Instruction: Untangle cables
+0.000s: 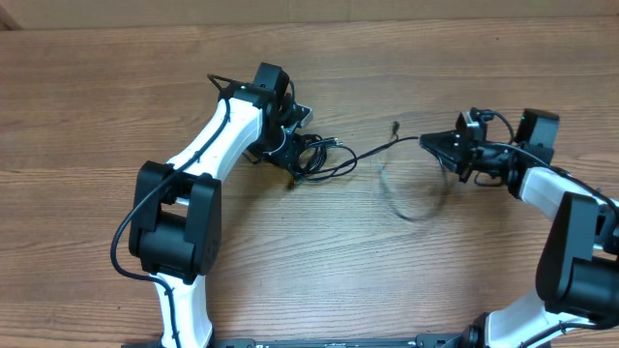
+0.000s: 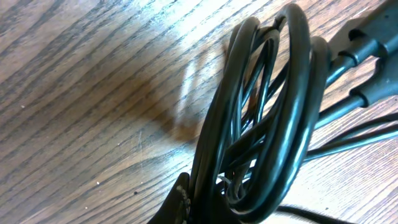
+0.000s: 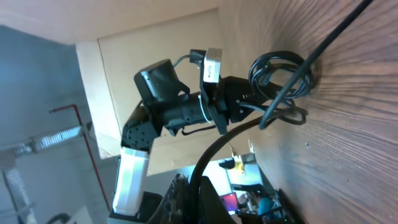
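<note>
The cables (image 1: 334, 155) lie central on the bench (image 1: 106, 68), well clear of every edge: coil (image 1: 311, 157) clenched in the left fingers (image 1: 288, 155), one strand (image 1: 379, 148) drawn into the clamped right fingers (image 1: 443, 145), a slack loop (image 1: 418, 215) on open wood between.

Overhead looks down; wrist views (near, low) share cables (image 2: 301, 74).

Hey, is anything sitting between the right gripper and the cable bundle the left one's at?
Only cable. Between the right gripper and the bundle lie a slack loop, a loose cable end and a strand running from the bundle to that gripper, which is shut on it. The left gripper is shut on the bundle.
</note>
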Controlling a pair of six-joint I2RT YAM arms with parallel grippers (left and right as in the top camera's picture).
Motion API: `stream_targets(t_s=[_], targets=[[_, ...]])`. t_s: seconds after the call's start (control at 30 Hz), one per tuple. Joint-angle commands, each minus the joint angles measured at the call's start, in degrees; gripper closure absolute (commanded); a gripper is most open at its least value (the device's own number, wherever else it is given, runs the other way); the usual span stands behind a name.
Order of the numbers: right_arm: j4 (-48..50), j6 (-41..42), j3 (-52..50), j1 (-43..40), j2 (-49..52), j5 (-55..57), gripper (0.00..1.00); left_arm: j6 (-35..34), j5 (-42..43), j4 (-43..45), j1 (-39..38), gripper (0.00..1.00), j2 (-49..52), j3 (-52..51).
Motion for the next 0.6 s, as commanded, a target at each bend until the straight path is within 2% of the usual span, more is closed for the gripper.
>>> stream_targets(t_s=[0.0, 0.2, 0.37, 0.57], targets=[[-2.6, -6.2, 0.0, -1.1, 0.1, -2.2, 0.96, -1.8, -4.2, -0.2, 0.3, 0.96, -0.9, -0.2], [-12.6, -14.3, 0.0, -1.1, 0.1, 6.8, 0.96, -4.5, -7.4, -0.2, 0.3, 0.96, -0.9, -0.2], [-23.8, -16.8, 0.0, -1.1, 0.1, 26.9, 0.96, -4.5, -7.4, -0.2, 0.3, 0.96, -0.9, -0.2], [-31.7, -16.8, 0.0, -1.1, 0.1, 48.3, 0.96, -4.5, -7.4, -0.2, 0.3, 0.96, -0.9, -0.2]])
